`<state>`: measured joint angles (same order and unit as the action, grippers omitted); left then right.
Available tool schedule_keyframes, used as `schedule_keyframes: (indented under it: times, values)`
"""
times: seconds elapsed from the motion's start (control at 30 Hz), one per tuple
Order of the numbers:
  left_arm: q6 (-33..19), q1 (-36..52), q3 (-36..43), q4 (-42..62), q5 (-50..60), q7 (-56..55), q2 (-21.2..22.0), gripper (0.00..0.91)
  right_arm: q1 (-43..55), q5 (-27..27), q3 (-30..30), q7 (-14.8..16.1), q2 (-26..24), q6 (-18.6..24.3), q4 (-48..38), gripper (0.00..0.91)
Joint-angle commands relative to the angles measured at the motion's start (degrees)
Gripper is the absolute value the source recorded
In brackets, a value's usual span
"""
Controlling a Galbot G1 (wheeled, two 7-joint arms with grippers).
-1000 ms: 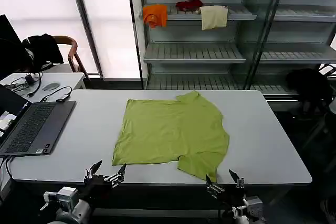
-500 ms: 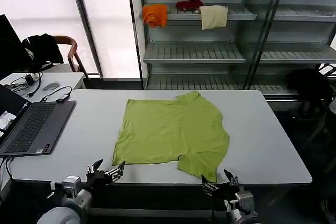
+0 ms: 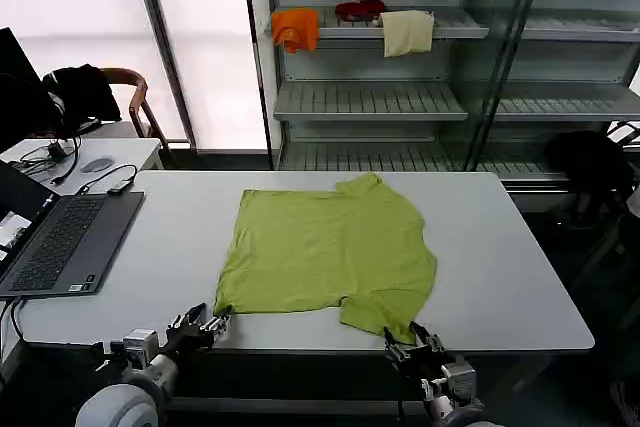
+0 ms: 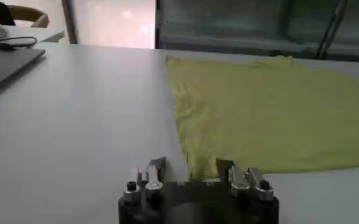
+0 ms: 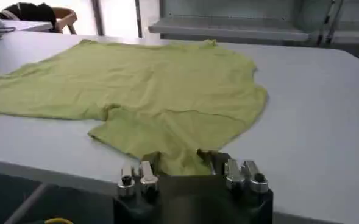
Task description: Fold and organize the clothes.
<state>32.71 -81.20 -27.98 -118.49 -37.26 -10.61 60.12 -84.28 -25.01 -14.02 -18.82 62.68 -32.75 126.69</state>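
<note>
Both claws, left (image 3: 203, 326) and right (image 3: 410, 342), sit open at the T-shirt's (image 3: 325, 252) near edge on the counter (image 3: 500, 267).

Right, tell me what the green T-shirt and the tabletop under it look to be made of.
The T-shirt looks like thin, soft knit fabric with a matte finish: it lies limp, with shallow wrinkles and a sleeve folded over. The table looks like a hard, smooth pale-grey laminate or painted board with a faint sheen; which of the two cannot be told.

Laptop (image 3: 62, 243), orange cloth (image 3: 294, 29), perhaps headphones.
</note>
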Motion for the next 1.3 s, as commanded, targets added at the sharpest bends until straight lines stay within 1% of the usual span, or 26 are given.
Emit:
schedule_keyframes:
  times: [0.03, 0.07, 0.1, 0.13, 0.17, 0.2, 0.27, 0.57, 0.8, 0.9, 0.97, 1.03, 1.1, 1.13, 1.3]
  values:
    - [0.3, 0.7, 0.1, 1.3, -0.3, 0.3, 0.0, 0.020, 0.2, -0.1, 0.3, -0.1, 0.1, -0.4, -0.5, 0.252]
    - [0.3, 0.7, 0.1, 1.2, -0.3, 0.3, 0.0, 0.020, 0.2, -0.1, 0.3, -0.1, 0.0, -0.4, -0.5, 0.181]
    - [0.2, 0.6, 0.1, 1.0, -0.2, 0.4, 0.0, 0.020, 0.2, -0.1, 0.3, 0.0, 0.0, -0.4, -0.4, 0.181]
    - [0.2, 0.6, 0.1, 0.9, -0.2, 0.4, 0.0, 0.010, 0.2, -0.1, 0.3, 0.0, 0.0, -0.4, -0.3, 0.101]
    - [0.2, 0.6, 0.1, 0.8, -0.1, 0.6, -0.1, 0.020, 0.2, -0.1, 0.3, 0.0, 0.0, -0.4, -0.2, 0.081]
    - [0.2, 0.6, 0.1, 0.7, -0.2, 0.8, -0.2, 0.010, 0.3, -0.1, 0.3, 0.0, 0.1, -0.4, 0.0, 0.040]
    - [0.2, 0.5, 0.1, 0.4, -0.1, 1.1, -0.2, 0.010, 0.4, -0.1, 0.4, 0.0, 0.1, -0.4, 0.3, 0.010]
    - [-1.4, 0.6, 0.0, -1.6, 0.0, 1.5, -0.4, 0.000, 0.5, -0.1, -0.2, -0.3, 0.3, -0.3, 2.7, 0.000]
    - [-2.2, 3.5, -0.3, -4.0, -3.3, -1.3, -0.3, 0.000, 1.5, -0.8, -1.8, -0.2, 0.1, -0.3, 5.8, 0.000]
    - [-3.1, 5.5, -0.3, -4.2, -4.8, -2.7, 0.0, 0.000, 3.4, -2.0, -3.8, 0.4, -0.2, -0.4, 6.2, 0.000]
    - [-3.6, 7.1, 0.0, -3.7, -5.5, -3.4, 0.1, 0.000, 5.0, -2.7, -4.7, 1.3, -0.5, -0.4, 5.4, 0.000]
    - [-4.3, 9.1, 0.8, -2.6, -5.5, -4.3, 0.5, 0.000, 7.3, -3.2, -6.3, 3.2, -1.0, -0.4, 3.4, 0.000]
    - [-4.7, 11.3, 2.3, -1.3, -5.3, -5.1, 0.9, 0.000, 9.9, -3.1, -7.0, 4.8, -1.6, -0.4, 1.0, 0.000]
    - [-4.8, 12.6, 3.3, -0.4, -5.1, -5.9, 1.4, 0.000, 11.7, -3.1, -7.1, 5.5, -1.9, -0.4, -1.6, 0.000]
    - [-5.9, 18.8, 7.2, 5.6, -4.7, -8.5, 4.1, 0.000, 19.2, -3.1, -4.8, 5.6, -1.8, -0.5, -8.6, 0.000]
